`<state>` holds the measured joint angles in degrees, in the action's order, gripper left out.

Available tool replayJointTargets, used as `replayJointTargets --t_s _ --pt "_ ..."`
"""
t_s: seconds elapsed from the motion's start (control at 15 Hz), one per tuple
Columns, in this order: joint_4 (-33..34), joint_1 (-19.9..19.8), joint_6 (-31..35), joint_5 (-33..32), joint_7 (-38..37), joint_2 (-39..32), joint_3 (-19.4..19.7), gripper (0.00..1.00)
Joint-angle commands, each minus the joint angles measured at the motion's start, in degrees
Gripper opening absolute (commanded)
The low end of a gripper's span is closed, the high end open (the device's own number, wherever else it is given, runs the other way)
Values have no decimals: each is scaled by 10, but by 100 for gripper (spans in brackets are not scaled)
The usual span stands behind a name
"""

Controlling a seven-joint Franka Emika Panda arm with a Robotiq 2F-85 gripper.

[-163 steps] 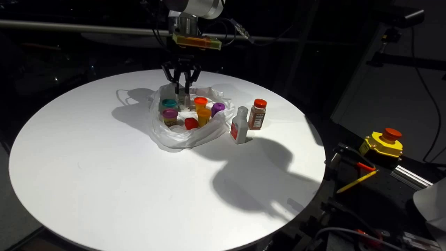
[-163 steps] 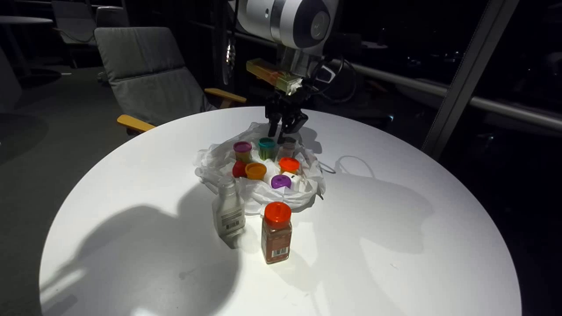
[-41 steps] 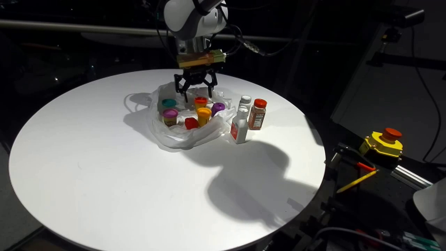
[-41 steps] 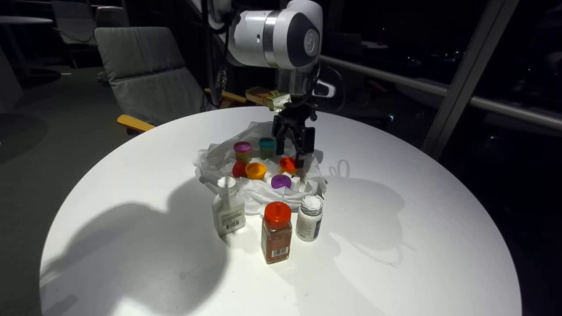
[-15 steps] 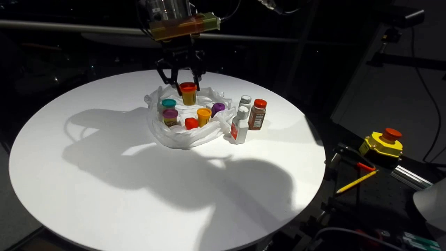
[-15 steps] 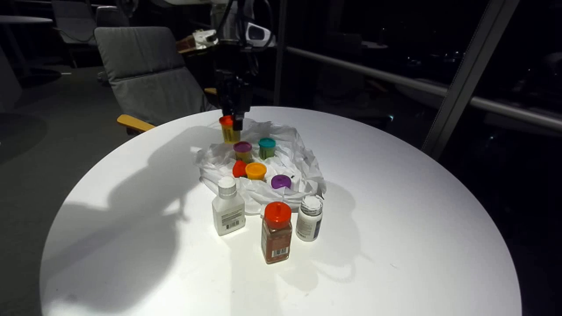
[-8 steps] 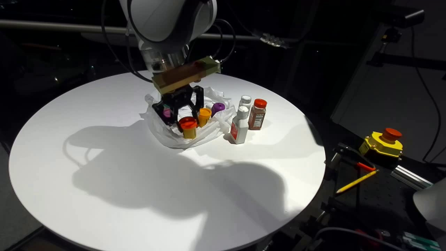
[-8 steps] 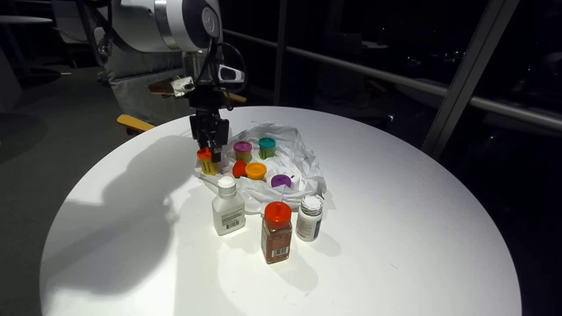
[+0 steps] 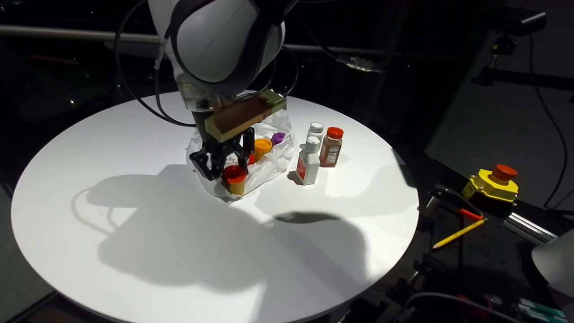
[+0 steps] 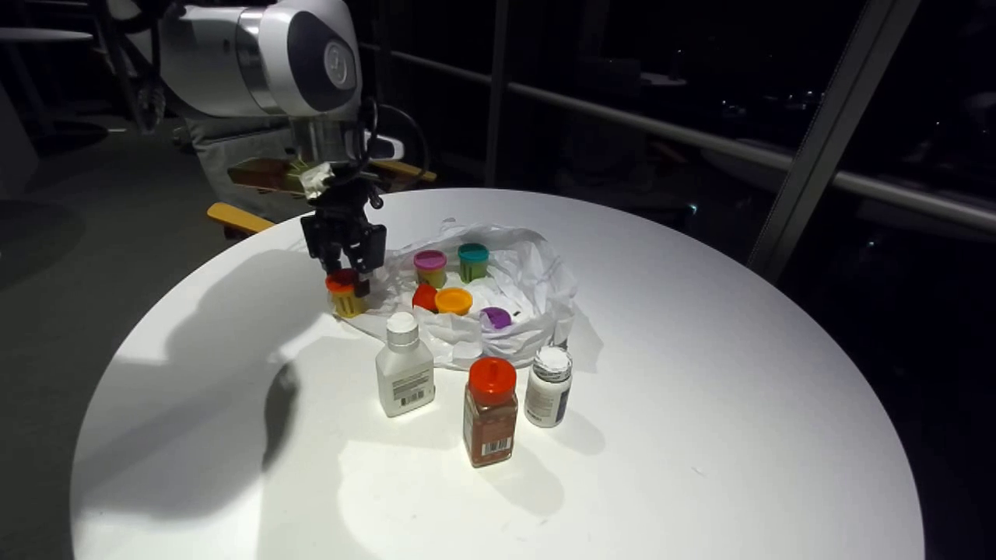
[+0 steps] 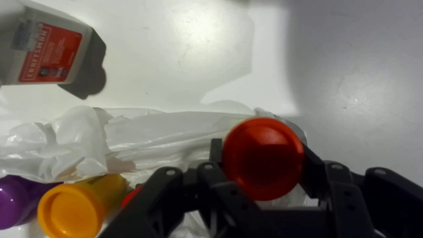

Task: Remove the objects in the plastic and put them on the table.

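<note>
Table (image 10: 700,389) fills most of the lower frame in an exterior view; bag (image 10: 537,272) near centre. Gripper (image 11: 262,158), lower right in wrist view, is clamped on the red-lid tub (image 10: 345,297), pinched between its jaws, at the bag's left end in an exterior view. Can't tell if it's touching the bag.

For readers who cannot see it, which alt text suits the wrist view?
Black jaws hold a red-lidded tub at the edge of a crumpled white plastic bag. An orange-lidded tub and a purple item sit inside the bag at lower left; at upper left, a red-labelled CRAFTSMAN bottle stands on the white table.
</note>
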<state>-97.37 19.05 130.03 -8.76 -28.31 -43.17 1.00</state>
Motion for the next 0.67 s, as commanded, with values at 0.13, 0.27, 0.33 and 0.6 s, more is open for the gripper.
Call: replayJointTargets --t_s 0.13,0.27,0.33,0.6 --pt "-92 43 102 -43 -105 84 52 28" --pt "-107 38 92 -33 -115 101 48 28" --pt "-114 32 80 -25 -116 110 42 28" --pt "-155 12 50 -8 -87 145 14 28"
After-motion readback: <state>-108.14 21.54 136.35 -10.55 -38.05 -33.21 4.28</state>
